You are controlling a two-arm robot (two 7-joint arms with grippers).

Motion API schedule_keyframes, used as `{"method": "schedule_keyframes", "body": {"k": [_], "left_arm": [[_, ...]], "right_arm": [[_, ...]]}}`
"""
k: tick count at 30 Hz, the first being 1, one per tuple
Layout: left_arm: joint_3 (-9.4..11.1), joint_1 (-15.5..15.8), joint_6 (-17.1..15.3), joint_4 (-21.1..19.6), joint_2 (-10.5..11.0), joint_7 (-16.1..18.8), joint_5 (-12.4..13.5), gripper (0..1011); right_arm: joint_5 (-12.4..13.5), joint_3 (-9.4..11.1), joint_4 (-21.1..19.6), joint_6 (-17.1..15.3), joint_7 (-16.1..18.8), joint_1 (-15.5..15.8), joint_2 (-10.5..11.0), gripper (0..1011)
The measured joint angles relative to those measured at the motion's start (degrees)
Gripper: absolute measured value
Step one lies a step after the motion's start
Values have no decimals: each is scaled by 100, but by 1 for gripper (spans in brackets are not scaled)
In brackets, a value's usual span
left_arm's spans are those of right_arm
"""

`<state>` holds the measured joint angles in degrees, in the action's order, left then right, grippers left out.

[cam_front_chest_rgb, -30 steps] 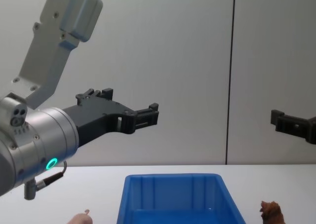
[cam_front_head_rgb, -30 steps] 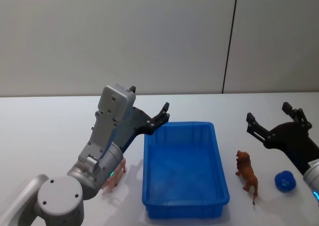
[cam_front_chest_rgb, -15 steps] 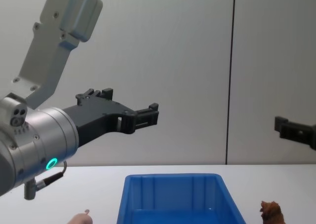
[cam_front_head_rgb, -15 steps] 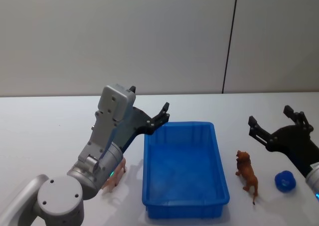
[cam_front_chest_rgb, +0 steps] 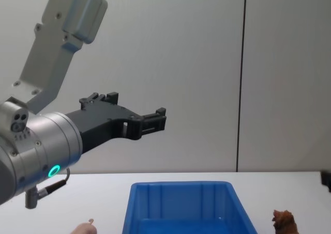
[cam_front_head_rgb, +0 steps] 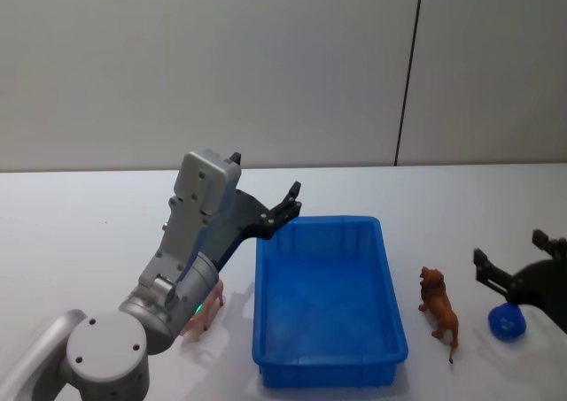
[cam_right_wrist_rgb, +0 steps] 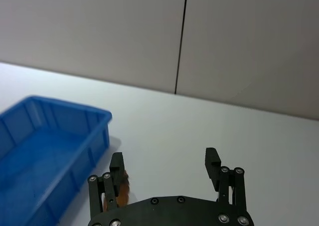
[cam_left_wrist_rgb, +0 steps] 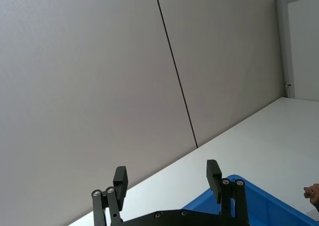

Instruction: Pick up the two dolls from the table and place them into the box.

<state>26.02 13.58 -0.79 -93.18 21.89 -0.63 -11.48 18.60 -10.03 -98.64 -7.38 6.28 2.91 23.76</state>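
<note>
The white table (cam_front_head_rgb: 80, 233) runs back to a grey panelled wall with one dark seam. The left arm is raised and bent, and the left gripper (cam_left_wrist_rgb: 167, 172) is spread wide in the air. The blue box (cam_front_head_rgb: 330, 374) lies below its fingertips. The right gripper (cam_front_head_rgb: 508, 249) sits low, fingers wide apart. The reddish-brown doll (cam_front_head_rgb: 440, 311) stands just beside them, boxward. The pink doll (cam_front_head_rgb: 202, 317) lies on the near side of the left fingers, under the forearm.
</note>
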Motion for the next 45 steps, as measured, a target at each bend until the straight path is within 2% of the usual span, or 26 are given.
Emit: {"method": "schedule_keyframes", "body": {"k": [1,6,16,28,37,41,45], "left_arm": [[0,0,0,0,0,0,0,1001],[0,0,0,0,0,0,0,1001],[0,0,0,0,0,0,0,1001],[0,0,0,0,0,0,0,1001],[0,0,0,0,0,0,0,1001],[0,0,0,0,0,0,0,1001],[0,0,0,0,0,0,0,1001]], "right_arm": [[-1,45,67,-131,54,19,79,1001],[-44,100,193,-338,175,31,185,1001],[-168,131,507,-675,489,-39,288,1001],[-306,48,969,-949,848,-263,218,1001],[-309,-10,1257,-1109,969,-401,133,1001],[-297,-28,1368,-1169,1002,-458,99,962],[-266,-32,1442,-1197,1015,-497,78,844]]}}
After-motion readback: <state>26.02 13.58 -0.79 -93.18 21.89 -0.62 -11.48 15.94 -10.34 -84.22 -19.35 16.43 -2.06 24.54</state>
